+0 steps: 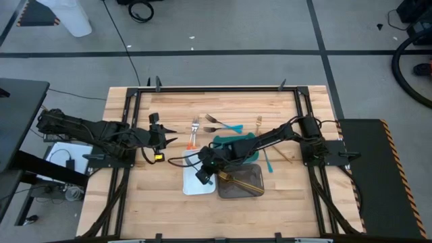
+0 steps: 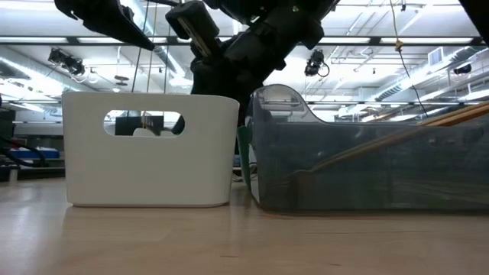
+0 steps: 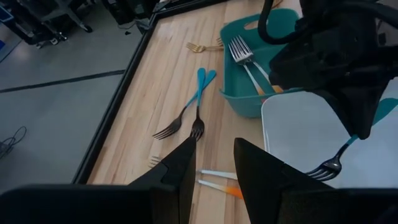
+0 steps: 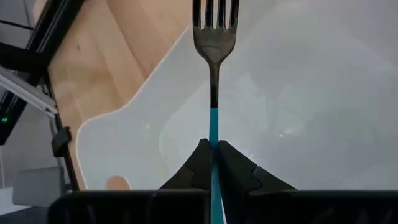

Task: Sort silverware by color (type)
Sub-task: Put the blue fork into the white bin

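Right pincer (image 4: pixel 211 163) is clenched on the teal handle of a fork (image 4: pixel 213 37), tines pointing away from the wrist. The grip sits low on the handle, so the whole head hangs free and can drop in cleanly, my read. In the high view, centre frame, it hovers over the white tray (image 1: pixel 191 183), which looks empty under the fork in the right wrist view. Likely the white tray is the bin for teal-handled forks, and the release is not yet made.

Left pincer (image 3: pixel 213 163) is released, holding nothing, parked left of centre in the high view. Its fingers (image 3: pixel 180 168) straddle open worktop (image 3: pixel 143 118).

Rest of the silverware:
- 2 teal-handled forks (image 3: pixel 186 115) lie crossed on the worktop, upper centre of the left wrist view, just ahead of the left pincer. That arm probably waits there to take them.
- An orange-handled piece (image 3: pixel 217 185) lies just beside the left fingertips, mostly hidden.
- 1 gold fork (image 3: pixel 202 46) lies further off, upper centre, near the teal tray (image 3: pixel 239 102).
- The teal tray holds forks (image 3: pixel 245 59); handle colour hard to tell.
- Gold pieces (image 1: pixel 239 181) are in the grey tray (image 1: pixel 258 170), right of the white tray. In the low view they lean against its wall.
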